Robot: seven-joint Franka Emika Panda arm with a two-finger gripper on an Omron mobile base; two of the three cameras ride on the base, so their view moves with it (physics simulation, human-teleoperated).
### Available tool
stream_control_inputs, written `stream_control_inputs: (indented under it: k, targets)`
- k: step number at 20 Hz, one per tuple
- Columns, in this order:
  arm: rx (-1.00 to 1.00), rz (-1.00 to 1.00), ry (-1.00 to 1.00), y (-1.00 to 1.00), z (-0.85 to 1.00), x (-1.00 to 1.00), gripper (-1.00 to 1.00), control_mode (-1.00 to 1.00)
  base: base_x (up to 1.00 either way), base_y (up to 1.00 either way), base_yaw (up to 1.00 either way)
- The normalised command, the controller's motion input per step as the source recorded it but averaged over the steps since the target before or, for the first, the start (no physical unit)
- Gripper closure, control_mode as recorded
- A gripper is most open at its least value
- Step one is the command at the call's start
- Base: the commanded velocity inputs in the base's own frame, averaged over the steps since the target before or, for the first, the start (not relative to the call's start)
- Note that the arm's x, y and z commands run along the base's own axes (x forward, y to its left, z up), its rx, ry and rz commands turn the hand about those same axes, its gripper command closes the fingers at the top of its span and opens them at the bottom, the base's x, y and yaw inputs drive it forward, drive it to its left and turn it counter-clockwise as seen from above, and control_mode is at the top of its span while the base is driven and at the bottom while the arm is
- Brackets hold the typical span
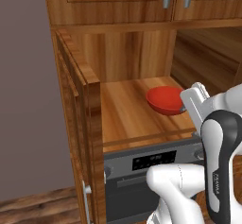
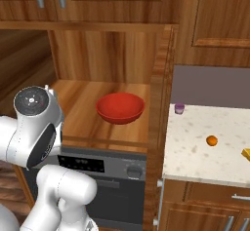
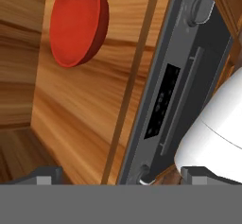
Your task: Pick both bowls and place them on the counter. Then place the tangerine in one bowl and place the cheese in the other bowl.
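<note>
A glossy red bowl [image 1: 164, 99] [image 2: 120, 107] rests upright on the brown wooden shelf board [image 1: 125, 114] inside an open cabinet niche. In the hand view the red bowl [image 3: 78, 22] lies at the upper left, well away from my gripper [image 3: 122, 176]. The gripper's two dark fingertips [image 3: 45, 176] stand wide apart, open with nothing between them. To the right, on the beige speckled counter [image 2: 190, 144], sit the small orange tangerine [image 2: 211, 141] and a yellow cheese wedge [image 2: 246, 153] cut off by the picture's edge.
Below the shelf is a dark oven [image 1: 151, 168] [image 2: 105, 169] [image 3: 175, 90] with knobs and a display. The niche's wooden door [image 1: 78, 100] stands open at the left. A small purple cup [image 2: 179, 108] sits at the counter's back left. Closed cabinets hang above.
</note>
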Motion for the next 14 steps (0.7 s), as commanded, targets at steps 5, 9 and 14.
stream_control_inputs:
  k: [5, 9, 14]
  targets:
    - [0.0, 0.0, 0.0, 0.0, 0.0, 0.0, -1.0, 1.0, 0.0, 0.0, 0.0]
    - [0.0, 0.0, 0.0, 0.0, 0.0, 0.0, -1.0, 1.0, 0.0, 0.0, 0.0]
    - [0.0, -0.02, -0.01, 0.0, 0.0, 0.0, -1.0, -1.0, 0.0, 0.0, 0.0]
